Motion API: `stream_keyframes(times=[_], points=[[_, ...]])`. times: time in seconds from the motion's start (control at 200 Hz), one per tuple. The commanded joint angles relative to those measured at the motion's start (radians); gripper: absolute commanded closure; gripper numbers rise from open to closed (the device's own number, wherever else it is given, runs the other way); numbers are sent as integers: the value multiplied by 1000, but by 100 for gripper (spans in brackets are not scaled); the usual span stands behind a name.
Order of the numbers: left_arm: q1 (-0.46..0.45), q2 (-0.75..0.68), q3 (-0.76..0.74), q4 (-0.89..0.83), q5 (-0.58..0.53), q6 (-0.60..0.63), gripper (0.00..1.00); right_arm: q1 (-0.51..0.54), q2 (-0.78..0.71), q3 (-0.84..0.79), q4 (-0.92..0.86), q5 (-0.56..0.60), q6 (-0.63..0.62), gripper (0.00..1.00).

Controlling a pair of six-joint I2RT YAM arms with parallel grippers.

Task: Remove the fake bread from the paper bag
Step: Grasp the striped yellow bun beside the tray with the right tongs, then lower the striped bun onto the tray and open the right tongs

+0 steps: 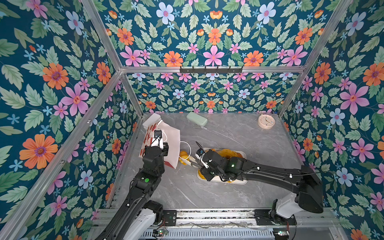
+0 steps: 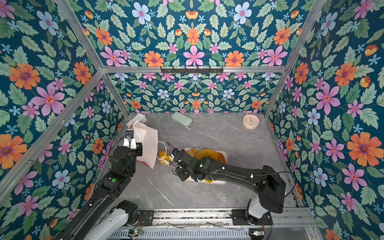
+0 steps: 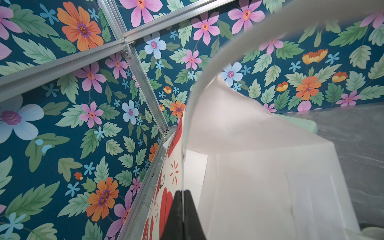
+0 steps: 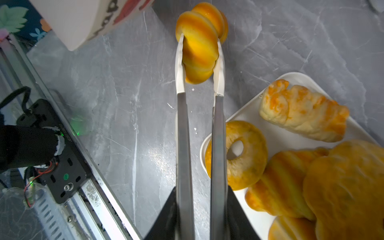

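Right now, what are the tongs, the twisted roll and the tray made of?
Tongs: brushed-metal arms, matte white tips, probably plastic or silicone. Twisted roll: likely soft foam, smooth satin skin, slightly pinched by the tips. Tray: smooth white, faint sheen; plastic or melamine, unclear.

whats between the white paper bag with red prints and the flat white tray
A ridged golden toy bun, pinched in white-tipped metal tongs, seen in the right wrist view.

Pale green case (image 1: 197,118) lay at the back of the grey marble counter (image 1: 249,141), round cream clock (image 1: 266,121) near the back right corner, white tray (image 4: 286,143) mid-counter, floral walls around.
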Motion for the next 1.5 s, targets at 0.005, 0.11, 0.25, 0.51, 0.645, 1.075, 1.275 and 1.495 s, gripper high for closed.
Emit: stream_keyframes(times=[0.005,0.11,0.25,0.51,0.645,1.075,1.275,1.495], points=[[2,-3,-2,34,-3,-4,100,0,-85,-42,-24,64,27,70],[4,-3,-4,35,0,-4,100,0,-189,-93,-90,90,47,70],[6,0,-5,37,3,-5,100,1,-321,-152,-165,135,65,68],[11,3,-2,36,20,-16,100,0,-347,-175,-233,181,75,67],[10,-4,-6,35,15,-17,100,-1,-356,-183,-256,171,89,67],[10,3,-8,37,23,-18,100,1,-331,-227,-287,148,126,62],[10,2,-9,38,22,-16,100,0,-322,-222,-291,137,129,60],[11,1,-10,40,21,-17,100,1,-375,-218,-244,127,102,64]])
